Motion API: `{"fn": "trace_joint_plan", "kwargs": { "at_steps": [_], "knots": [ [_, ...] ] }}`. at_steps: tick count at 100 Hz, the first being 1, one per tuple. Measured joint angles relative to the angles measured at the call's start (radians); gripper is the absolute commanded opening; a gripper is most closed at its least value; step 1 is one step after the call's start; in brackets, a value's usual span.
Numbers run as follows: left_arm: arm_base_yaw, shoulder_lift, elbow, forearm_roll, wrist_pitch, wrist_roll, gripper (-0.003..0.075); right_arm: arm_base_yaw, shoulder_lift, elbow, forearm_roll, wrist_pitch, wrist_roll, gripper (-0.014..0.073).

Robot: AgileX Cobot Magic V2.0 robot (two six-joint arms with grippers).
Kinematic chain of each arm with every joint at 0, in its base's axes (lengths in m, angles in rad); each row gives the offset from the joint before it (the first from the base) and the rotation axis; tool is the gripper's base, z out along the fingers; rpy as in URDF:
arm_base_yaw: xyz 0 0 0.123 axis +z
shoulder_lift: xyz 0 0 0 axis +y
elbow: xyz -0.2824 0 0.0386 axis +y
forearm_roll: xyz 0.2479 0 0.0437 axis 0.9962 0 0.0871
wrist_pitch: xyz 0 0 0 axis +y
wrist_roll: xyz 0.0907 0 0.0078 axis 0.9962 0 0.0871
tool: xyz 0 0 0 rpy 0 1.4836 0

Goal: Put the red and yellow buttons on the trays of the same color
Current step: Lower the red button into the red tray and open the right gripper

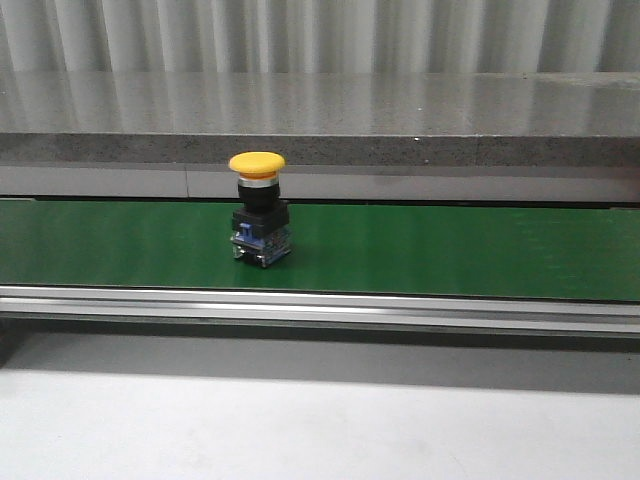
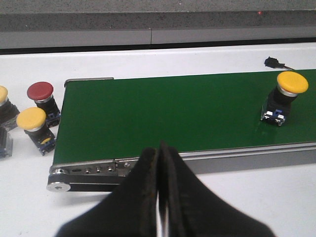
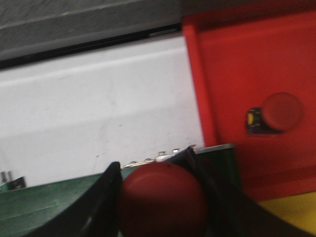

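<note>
Nearest to us in the right wrist view, the right gripper (image 3: pixel 160 197) has its fingers (image 3: pixel 101 197) clamped on a red button (image 3: pixel 160 200), held above the end of the green conveyor belt (image 3: pixel 44 202). We judge the step in hand to be carrying that button to the red tray (image 3: pixel 247 59), which lies just beyond and already holds another red button (image 3: pixel 279 112). The next move calls for passing over the tray's rim and letting go there. A yellow surface (image 3: pixel 291 207) at the corner may be the yellow tray, but it is cut off.

The left gripper (image 2: pixel 159 197) hovers near the belt's left end, fingers pressed together on nothing. Farther off, a yellow button (image 2: pixel 289 96) stands upright on the belt, and more buttons (image 2: pixel 37 111) wait on the white worktop (image 2: pixel 173 59) to the left, one cropped. The front view shows neither gripper nor tray.
</note>
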Motion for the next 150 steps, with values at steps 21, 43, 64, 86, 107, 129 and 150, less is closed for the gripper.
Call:
{"fn": "trace_joint_plan", "kwargs": {
  "at_steps": [21, 43, 64, 86, 107, 129, 150],
  "knots": [
    [0.000, 0.000, 0.000, 0.000, 0.000, 0.000, -0.0020, -0.148, 0.027, 0.000, -0.009, -0.002, 0.033, 0.0092],
    [0.000, 0.000, 0.000, 0.000, 0.000, 0.000, -0.0020, -0.201, 0.114, 0.000, -0.009, -0.010, 0.038, 0.0092],
    [0.000, 0.000, 0.000, 0.000, 0.000, 0.000, -0.0020, -0.201, 0.221, 0.000, -0.009, -0.063, 0.038, 0.0092],
    [0.000, 0.000, 0.000, 0.000, 0.000, 0.000, -0.0020, -0.201, 0.315, -0.003, -0.009, -0.135, 0.038, 0.0092],
    [0.000, 0.000, 0.000, 0.000, 0.000, 0.000, -0.0020, -0.201, 0.379, -0.003, 0.003, -0.178, 0.039, 0.0106],
    [0.000, 0.000, 0.000, 0.000, 0.000, 0.000, -0.0020, -0.202, 0.391, -0.008, 0.038, -0.195, 0.039, 0.0573],
    [0.000, 0.000, 0.000, 0.000, 0.000, 0.000, -0.0020, -0.209, 0.375, -0.001, 0.028, -0.195, 0.037, 0.0656]
  ]
}}
